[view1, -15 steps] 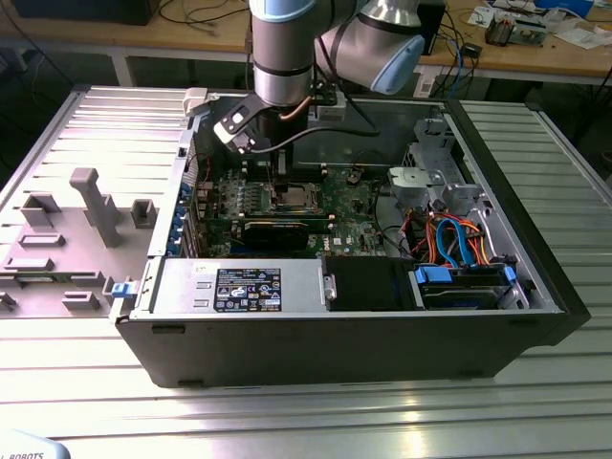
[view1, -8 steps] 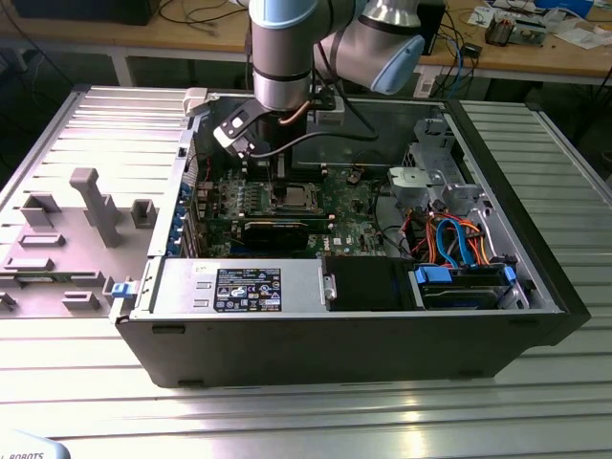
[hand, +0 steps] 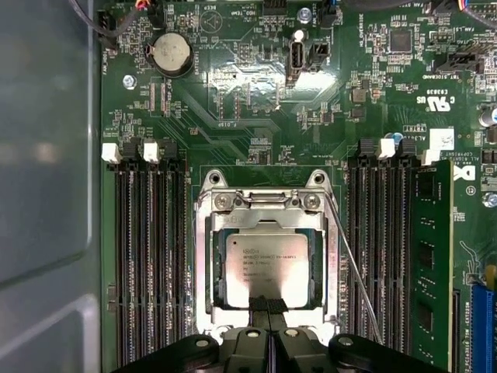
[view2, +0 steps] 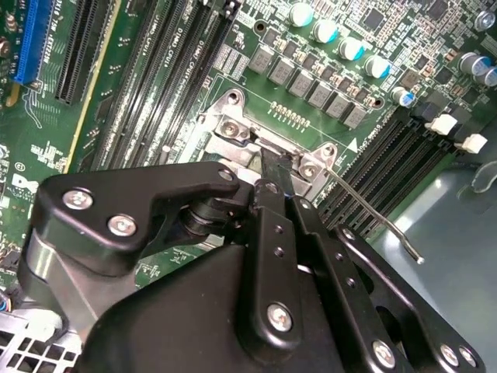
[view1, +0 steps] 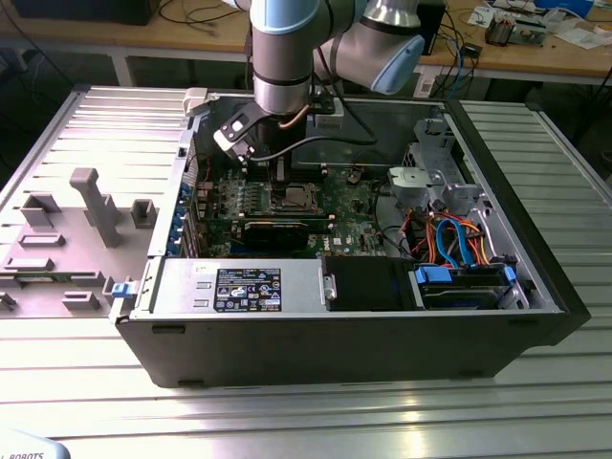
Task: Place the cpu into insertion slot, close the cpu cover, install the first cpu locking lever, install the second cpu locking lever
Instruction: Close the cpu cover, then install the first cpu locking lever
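The cpu point(hand: 262, 268) sits in the insertion slot point(view1: 295, 199), and the cpu cover point(hand: 329, 264) lies flat around it, its window framing the chip. The claw point(hand: 269, 301) is closed with nothing between its tips, which rest at the cover's edge. A thin wire lever point(hand: 352, 264) beside the cover stands angled away, seemingly unlatched. So the lever step looks to be in hand. It calls for pressing that wire down and hooking it under its catch on the green board point(hand: 248, 116).

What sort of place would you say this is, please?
Probably a robotics lab: an open computer case sits on a ribbed metal table, a robot arm reaches into it, and a cluttered bench stands behind.
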{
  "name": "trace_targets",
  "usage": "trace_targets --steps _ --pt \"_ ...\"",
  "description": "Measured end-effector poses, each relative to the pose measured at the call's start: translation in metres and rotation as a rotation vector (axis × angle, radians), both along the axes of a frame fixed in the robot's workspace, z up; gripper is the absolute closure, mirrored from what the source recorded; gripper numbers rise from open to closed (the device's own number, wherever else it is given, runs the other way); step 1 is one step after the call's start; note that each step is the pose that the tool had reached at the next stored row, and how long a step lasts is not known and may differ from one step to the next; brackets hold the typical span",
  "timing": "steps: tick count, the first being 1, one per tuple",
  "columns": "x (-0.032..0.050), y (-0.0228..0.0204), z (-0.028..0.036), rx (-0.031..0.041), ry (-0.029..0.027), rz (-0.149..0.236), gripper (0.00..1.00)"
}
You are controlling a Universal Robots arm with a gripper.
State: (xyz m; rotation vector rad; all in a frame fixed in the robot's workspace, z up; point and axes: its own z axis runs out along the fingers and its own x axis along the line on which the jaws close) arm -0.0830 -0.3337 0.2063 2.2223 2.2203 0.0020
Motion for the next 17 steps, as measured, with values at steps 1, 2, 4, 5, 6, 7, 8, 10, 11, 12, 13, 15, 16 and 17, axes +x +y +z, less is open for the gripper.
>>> trace_targets --steps 1,2,4,5,6,7,8,10,11,12,13,15,16,17 --pt "0.0000 0.0000 0.0017 -0.0010 0.0000 0.000 0.89" --pt "0.0000 -0.0001 0.0043 -0.0028 0.0003 0.000 0.89" --pt "0.0003 0.0000 0.0060 -0.0047 0.0002 0.000 0.89" --pt "0.0018 0.0000 0.0061 -0.0050 0.0003 0.000 0.89" --pt "0.0064 0.0000 0.0060 -0.0051 0.0003 0.000 0.89" --pt "0.0107 0.0000 0.0059 -0.0050 0.0002 0.000 0.89" --pt "0.0155 -0.0001 0.0059 -0.0050 0.0003 0.000 0.89" --pt "0.0234 -0.0001 0.0058 -0.0051 0.0006 0.000 0.89" --pt "0.0238 -0.0001 0.0058 -0.0050 0.0006 0.000 0.89" --pt "0.0238 -0.0001 0.0058 -0.0051 0.0006 0.000 0.89" --pt "0.0238 -0.0001 0.0058 -0.0051 0.0006 0.000 0.89" --pt "0.0240 -0.0001 0.0058 -0.0051 0.0006 0.000 0.89" --pt "0.0241 -0.0001 0.0058 -0.0051 0.0006 0.000 0.89" --pt "0.0241 -0.0001 0.0058 -0.0051 0.0005 0.000 0.89"
